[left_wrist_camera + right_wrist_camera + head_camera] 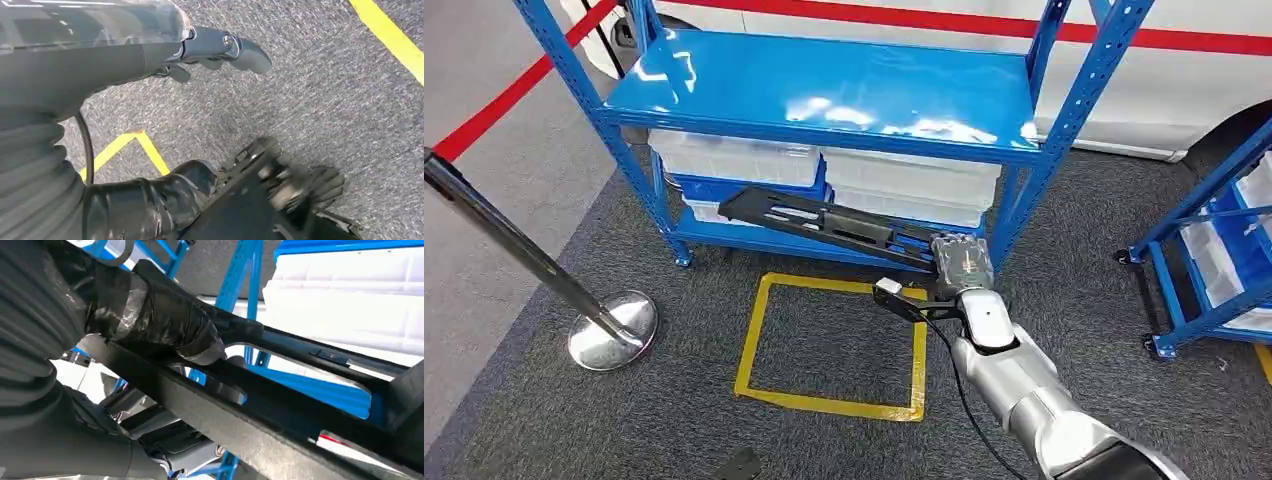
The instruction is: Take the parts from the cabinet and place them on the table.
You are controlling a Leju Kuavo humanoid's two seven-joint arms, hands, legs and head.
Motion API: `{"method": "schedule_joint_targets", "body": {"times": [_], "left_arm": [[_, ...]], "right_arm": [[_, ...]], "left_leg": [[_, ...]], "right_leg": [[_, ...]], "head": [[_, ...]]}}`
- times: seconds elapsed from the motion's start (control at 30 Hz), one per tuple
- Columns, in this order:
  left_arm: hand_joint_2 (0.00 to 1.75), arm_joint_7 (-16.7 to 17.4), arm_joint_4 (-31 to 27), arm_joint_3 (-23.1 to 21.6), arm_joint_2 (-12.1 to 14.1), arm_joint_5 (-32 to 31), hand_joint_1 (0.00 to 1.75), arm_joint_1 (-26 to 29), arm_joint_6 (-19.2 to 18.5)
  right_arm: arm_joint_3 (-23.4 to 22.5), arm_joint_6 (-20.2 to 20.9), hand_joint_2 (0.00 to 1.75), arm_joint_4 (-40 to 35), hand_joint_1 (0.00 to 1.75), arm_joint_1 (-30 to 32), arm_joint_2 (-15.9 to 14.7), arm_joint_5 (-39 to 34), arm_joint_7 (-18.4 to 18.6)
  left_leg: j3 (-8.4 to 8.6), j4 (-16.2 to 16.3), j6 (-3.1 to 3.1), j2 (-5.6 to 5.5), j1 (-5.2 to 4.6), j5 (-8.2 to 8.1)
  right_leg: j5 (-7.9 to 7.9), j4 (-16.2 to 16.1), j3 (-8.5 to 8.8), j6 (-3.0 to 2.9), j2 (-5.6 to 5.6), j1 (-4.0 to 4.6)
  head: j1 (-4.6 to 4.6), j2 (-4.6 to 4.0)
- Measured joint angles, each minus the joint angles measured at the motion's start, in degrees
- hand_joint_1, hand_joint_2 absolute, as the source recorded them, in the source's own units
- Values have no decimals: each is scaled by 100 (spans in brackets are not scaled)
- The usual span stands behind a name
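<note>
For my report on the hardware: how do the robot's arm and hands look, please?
The right arm is glossy silver, with a thin black cable along it. The right hand is grey and dark. The left hand has a grey ribbed cover and dark fingers.

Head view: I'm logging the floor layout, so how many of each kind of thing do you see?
Blue shelf racks: 2
Black parts held by the right hand: 1
Stanchion posts: 1
Yellow tape squares: 1
Total: 5
</note>
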Motion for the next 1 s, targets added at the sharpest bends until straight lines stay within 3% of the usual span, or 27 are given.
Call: {"method": "schedule_joint_targets", "body": {"times": [0.1, 0.13, 0.17, 0.2, 0.27, 0.3, 0.33, 0.37, 0.4, 0.47, 0.5, 0.6, 0.63, 0.7, 0.8, 0.83, 0.87, 0.9, 0.97, 1.0], "left_arm": [[175, -2, 2, 0, 0, 0, 0, 30, 0], [175, -2, 2, 0, 0, 2, 0, 31, 0], [175, -2, 2, 0, 2, 2, 0, 24, 0], [175, -4, 2, 0, 2, 2, 0, 17, 0], [175, -7, 2, 0, 2, 2, 0, 19, 7], [175, -7, 2, 0, 2, -4, 0, 28, 22], [175, -7, 2, 0, 2, -2, 0, 33, 28], [175, 0, 2, 0, 2, 2, 0, 34, 31], [175, 0, 2, 0, 2, 4, 0, 33, 31], [175, 0, 2, 0, 0, 7, 0, 30, 31], [175, 0, 2, 0, -9, 7, 0, 33, 28], [175, 0, 2, 0, -11, 7, 0, 27, 22], [175, 2, 2, 0, -11, 7, 0, 28, 24], [175, 0, 2, 0, -4, 7, 0, 23, 26], [175, 2, 2, 0, -2, 7, 0, 33, 26], [175, 2, 2, 0, 0, 7, 0, 41, 26], [175, 9, 2, 0, 2, 7, 0, 46, 24], [175, 9, 2, 0, 4, 7, 0, 44, 24], [175, 11, 2, 0, 9, 7, 0, 31, 24], [175, 15, 2, 0, 7, 4, 0, 26, 24]], "right_arm": [[0, -2, 175, -24, 175, 10, 4, 7, 42], [0, -2, 175, -33, 175, 10, 2, 7, 41], [0, -2, 175, -35, 175, 11, -4, 11, 44], [0, 0, 175, -39, 175, 10, -7, 13, 44], [0, 20, 175, -44, 175, 20, -7, 33, 55], [0, 26, 175, -44, 175, 33, -7, 44, 63], [0, 33, 175, -44, 175, 48, -7, 61, 72], [0, 41, 175, -44, 175, 58, -7, 74, 85], [2, 48, 175, -46, 175, 60, -7, 101, 107], [2, 66, 175, -68, 175, 51, -9, 120, 144], [2, 72, 175, -79, 175, 45, -11, 120, 146], [4, 76, 175, -109, 175, 54, -15, 120, 146], [4, 79, 175, -120, 175, 50, -17, 120, 151], [4, 83, 175, -144, 175, 44, -13, 127, 153], [4, 85, 175, -149, 175, 53, -11, 127, 151], [4, 85, 175, -149, 175, 57, -11, 127, 153], [4, 85, 175, -149, 175, 64, -11, 127, 164], [4, 85, 175, -149, 175, 68, -11, 135, 170], [4, 85, 175, -155, 175, 65, -11, 168, 173], [4, 87, 175, -155, 175, 61, -11, 179, 179]], "left_leg": [[-42, 20, 95, -8, -26, 80], [-48, -36, 148, -4, 15, 153], [-57, -65, 186, 19, 28, 210], [-91, -74, 240, 23, 26, 245], [-162, -69, 267, 25, 15, 285], [-200, -60, 266, 27, 11, 304], [-237, -43, 264, 26, 10, 317], [-262, -27, 260, 22, 10, 323], [-271, -13, 255, 16, 10, 326], [-268, 6, 245, 12, 0, 324], [-302, 5, 208, 16, -5, 339], [-346, 1, 118, 23, -2, 383], [-342, -13, 81, 18, -25, 392], [-439, 199, 16, 13, -8, 187], [-1038, 1544, -87, 14, 41, -451], [-1144, 1782, -110, 15, 53, -479], [-1115, 1737, -128, 16, 74, -380], [-952, 1416, -143, 18, 97, -168], [-403, 346, -159, 22, 134, 342], [-267, 112, -154, 13, 123, 250]], "right_leg": [[100, -61, 0, 99, -3, -23], [129, -71, -17, 139, 0, 2], [18, 0, -54, 153, 19, -39], [-234, 252, -150, 165, 19, -36], [-733, 1125, -477, 200, 24, -43], [-879, 1499, -612, 214, 23, -47], [-905, 1675, -650, 217, 22, -50], [-809, 1552, -540, 211, 20, -51], [-624, 1187, -293, 194, 21, -50], [-259, 170, 312, 106, 23, -30], [-378, 44, 403, 47, 20, 8], [-321, -34, 343, 28, 30, 43], [-290, -83, 349, -12, 25, 14], [-227, -172, 387, -97, 6, -48], [-216, -160, 351, -110, -7, -46], [-216, -145, 340, -109, -7, -50], [-217, -136, 338, -108, -6, -54], [-220, -125, 338, -103, -5, -59], [-248, -69, 338, -49, 3, -78], [-256, -46, 316, -3, 9, -58]], "head": [[2, 0], [9, 0], [2, 0], [16, 0], [13, 0], [11, 0], [11, 0], [15, 0], [11, 0], [13, 0], [11, 0], [13, 0], [9, 0], [2, 0], [2, 0], [0, 0], [2, 0], [2, 0], [2, 0], [4, 0]]}}
